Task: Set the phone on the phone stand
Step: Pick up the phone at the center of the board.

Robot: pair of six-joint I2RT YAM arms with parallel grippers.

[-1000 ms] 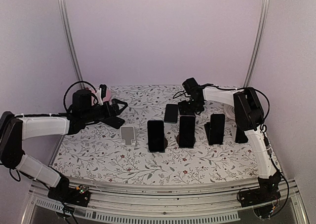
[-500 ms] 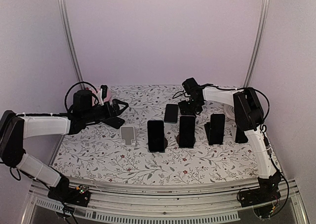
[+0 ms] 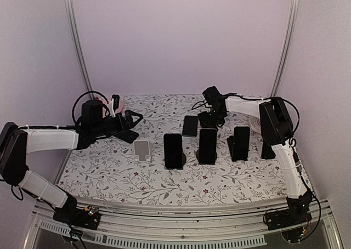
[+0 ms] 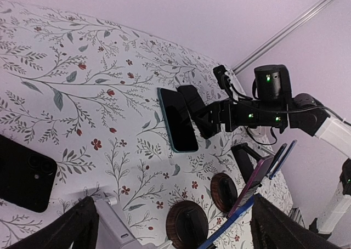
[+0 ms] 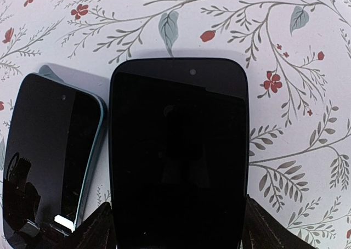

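Left arm (image 3: 49, 140) stretched out low and level, left gripper (image 3: 133, 124) spread wide, nothing in it. Right arm (image 3: 279, 131) bent over toward far centre, right gripper (image 5: 178, 232) pointed down, fingers (image 5: 101, 230) clamped against both long edges of a phone (image 5: 178, 150).

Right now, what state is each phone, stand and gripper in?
Left gripper: open, empty.
Right gripper: straddling black phone, grip unclear.
Black phone: screen up, between gripper fingers.
Blue-edged phone: flat, screen up.
Phone by left gripper: flat, back up.
White stand: empty.
Row of three phones: upright on stands.
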